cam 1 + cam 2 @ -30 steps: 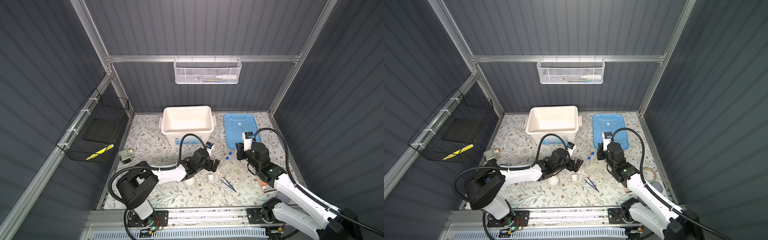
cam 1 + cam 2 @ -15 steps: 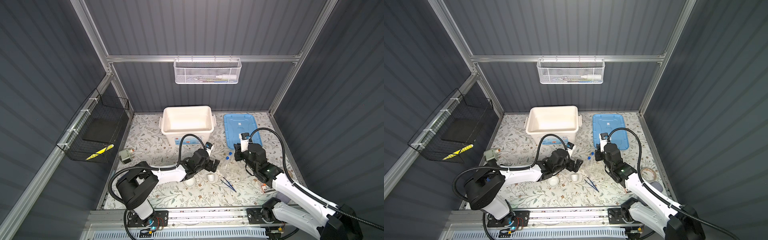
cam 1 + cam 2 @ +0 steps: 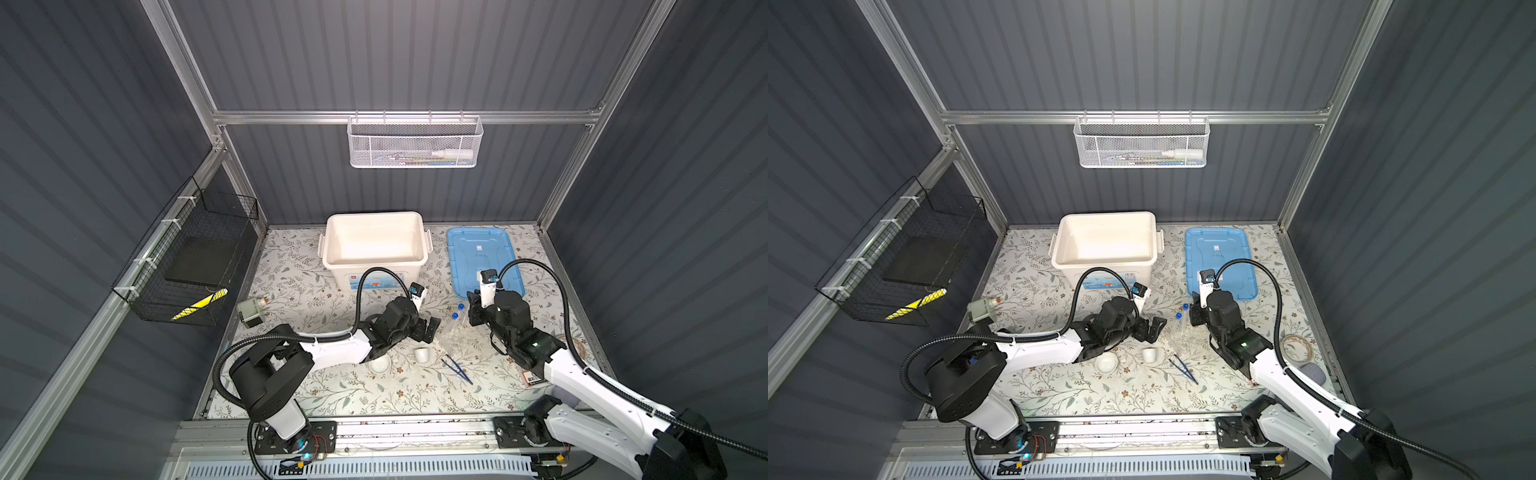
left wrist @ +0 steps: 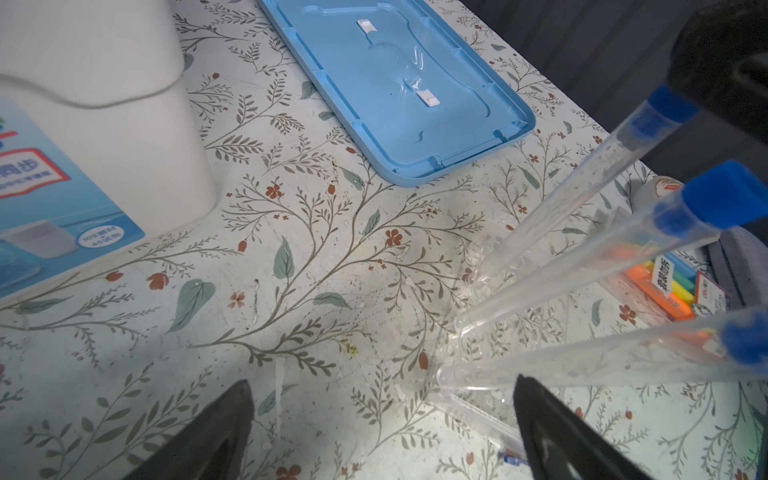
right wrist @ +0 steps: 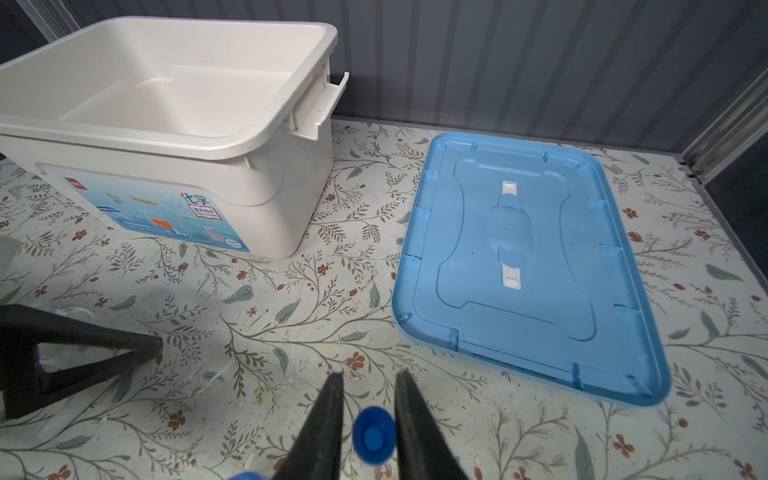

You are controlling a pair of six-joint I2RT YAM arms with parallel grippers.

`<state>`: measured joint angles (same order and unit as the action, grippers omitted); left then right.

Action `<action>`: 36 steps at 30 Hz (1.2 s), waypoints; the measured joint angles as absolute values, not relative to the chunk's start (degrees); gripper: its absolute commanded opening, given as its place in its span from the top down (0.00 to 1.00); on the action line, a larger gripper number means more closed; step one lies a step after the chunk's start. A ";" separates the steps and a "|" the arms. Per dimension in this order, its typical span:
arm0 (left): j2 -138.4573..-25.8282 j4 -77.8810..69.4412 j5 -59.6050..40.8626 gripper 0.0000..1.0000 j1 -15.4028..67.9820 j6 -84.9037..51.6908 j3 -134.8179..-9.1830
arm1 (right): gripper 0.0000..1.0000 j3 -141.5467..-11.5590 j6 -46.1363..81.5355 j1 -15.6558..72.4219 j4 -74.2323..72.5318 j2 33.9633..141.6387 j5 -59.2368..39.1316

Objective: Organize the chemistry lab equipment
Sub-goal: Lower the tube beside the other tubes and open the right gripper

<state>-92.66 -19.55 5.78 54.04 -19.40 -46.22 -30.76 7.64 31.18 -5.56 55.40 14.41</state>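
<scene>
Three clear blue-capped test tubes [image 4: 582, 266] stand tilted in a clear rack [image 3: 461, 337] at mid-table. My right gripper [image 5: 370, 376] hangs over the rack, with its jaws narrowly apart around one tube's blue cap [image 5: 374, 436] and a sliver of gap on one side. My left gripper [image 4: 382, 415] is wide open just left of the rack, with one finger [image 4: 540, 419] beside the rack's corner and nothing held. In front of it are the white mortar bowl [image 3: 381, 365], the small white cup [image 3: 422, 354] and the blue tweezers [image 3: 456, 370].
An open white bin [image 3: 353, 262] stands at the back, with its blue lid [image 3: 478, 257] flat to its right. A highlighter pack [image 4: 660, 286] and a tape roll [image 3: 1296, 347] lie at the right edge. A grey object [image 3: 250, 312] sits far left.
My right gripper has come down and slightly left over the rack's tubes, its jaws easing apart a little. The left arm has stayed put and open.
</scene>
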 measured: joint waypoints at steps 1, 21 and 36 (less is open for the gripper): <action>-92.66 -19.70 5.78 0.01 54.06 -19.62 -46.22 | 0.73 -30.72 7.66 31.18 -5.54 55.27 14.39; -89.38 -22.13 4.49 0.06 55.86 -21.69 -43.40 | 0.41 -30.35 10.02 31.29 -2.13 49.60 16.19; -87.99 -22.85 2.52 0.07 56.97 -22.24 -42.50 | 0.35 -30.63 12.75 31.29 1.41 47.18 17.17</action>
